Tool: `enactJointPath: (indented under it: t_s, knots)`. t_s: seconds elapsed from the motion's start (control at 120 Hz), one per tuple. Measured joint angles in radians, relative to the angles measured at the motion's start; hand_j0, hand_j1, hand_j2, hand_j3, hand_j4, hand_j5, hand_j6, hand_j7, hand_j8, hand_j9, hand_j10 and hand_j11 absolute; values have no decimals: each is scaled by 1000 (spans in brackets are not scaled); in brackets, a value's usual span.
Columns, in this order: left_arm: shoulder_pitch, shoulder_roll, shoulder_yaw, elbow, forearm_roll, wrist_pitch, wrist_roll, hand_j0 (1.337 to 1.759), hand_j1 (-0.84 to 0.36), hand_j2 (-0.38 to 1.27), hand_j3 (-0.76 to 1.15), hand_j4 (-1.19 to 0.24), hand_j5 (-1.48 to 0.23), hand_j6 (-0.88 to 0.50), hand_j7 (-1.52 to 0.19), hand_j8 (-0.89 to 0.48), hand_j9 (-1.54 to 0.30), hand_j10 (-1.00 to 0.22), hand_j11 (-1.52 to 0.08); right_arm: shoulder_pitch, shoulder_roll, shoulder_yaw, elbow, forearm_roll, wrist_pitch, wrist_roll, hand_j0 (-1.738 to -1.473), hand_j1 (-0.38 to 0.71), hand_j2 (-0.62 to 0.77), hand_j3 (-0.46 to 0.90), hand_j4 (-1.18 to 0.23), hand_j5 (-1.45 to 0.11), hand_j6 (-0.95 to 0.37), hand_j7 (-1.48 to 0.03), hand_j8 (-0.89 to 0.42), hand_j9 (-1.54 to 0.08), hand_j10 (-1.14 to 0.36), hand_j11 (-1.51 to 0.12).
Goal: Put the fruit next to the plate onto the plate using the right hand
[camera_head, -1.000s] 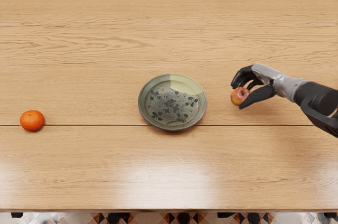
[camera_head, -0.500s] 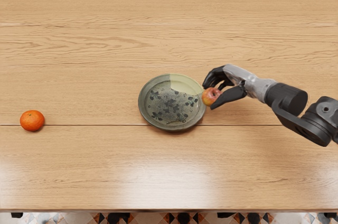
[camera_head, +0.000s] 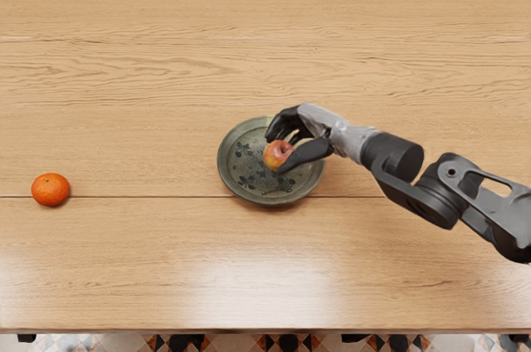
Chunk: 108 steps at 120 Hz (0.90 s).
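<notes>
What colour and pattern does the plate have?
The plate is grey-green with dark speckles and a paler patch at the far rim; head view.

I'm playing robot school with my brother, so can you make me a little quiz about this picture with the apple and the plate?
1. True or false: the right hand has its fingers closed on the small red-and-yellow apple over the round speckled green ceramic plate.
2. Where is the round orange fruit? A) on the plate B) far left on the light wooden table C) in the hand
3. Fill in: the working arm enters from the picture's ____ edge.
Key: 1 true; 2 B; 3 right.
</notes>
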<state>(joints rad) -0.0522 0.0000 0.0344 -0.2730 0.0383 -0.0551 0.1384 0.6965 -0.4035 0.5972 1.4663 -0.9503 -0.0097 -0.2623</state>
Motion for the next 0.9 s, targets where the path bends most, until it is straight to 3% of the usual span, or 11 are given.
enactJointPath:
  t_s: [0.233,0.408,0.55,0.633,0.725,0.9]
  knots:
    - [0,0,0,0,0,0,0,1658,349,0,0,0,0,0,0,0,0,0,0,-2,46,-10,-18,-4,-2,0,-1658,300,344,0,-635,-877,-542,-848,-445,-871,-573,-877]
    - [0,0,0,0,0,0,1,1658,349,0,0,0,0,0,0,0,0,0,0,-10,26,7,-16,4,-77,1,-1658,-46,142,0,-293,-403,-254,-390,-213,-400,-266,-402]
    - [0,0,0,0,0,0,0,1658,349,0,0,0,0,0,0,0,0,0,0,-11,-149,117,-13,179,156,2,-1658,-185,69,0,-158,-216,-138,-209,-118,-214,-144,-215]
    - [0,0,0,0,0,0,0,1658,349,0,0,0,0,0,0,0,0,0,0,-12,-306,163,-14,385,393,2,-1658,-231,45,0,-113,-153,-100,-149,-86,-152,-104,-153]
    - [0,0,0,0,0,0,0,1658,349,0,0,0,0,0,0,0,0,0,0,-43,-458,182,-18,583,526,-1,-1658,-264,27,0,-81,-109,-73,-106,-64,-108,-75,-109]
    - [-4,0,0,0,0,0,0,1658,349,0,0,0,0,0,0,0,0,0,0,-100,-565,194,-53,723,603,0,-1658,-298,10,0,-48,-63,-44,-62,-40,-63,-45,-63]
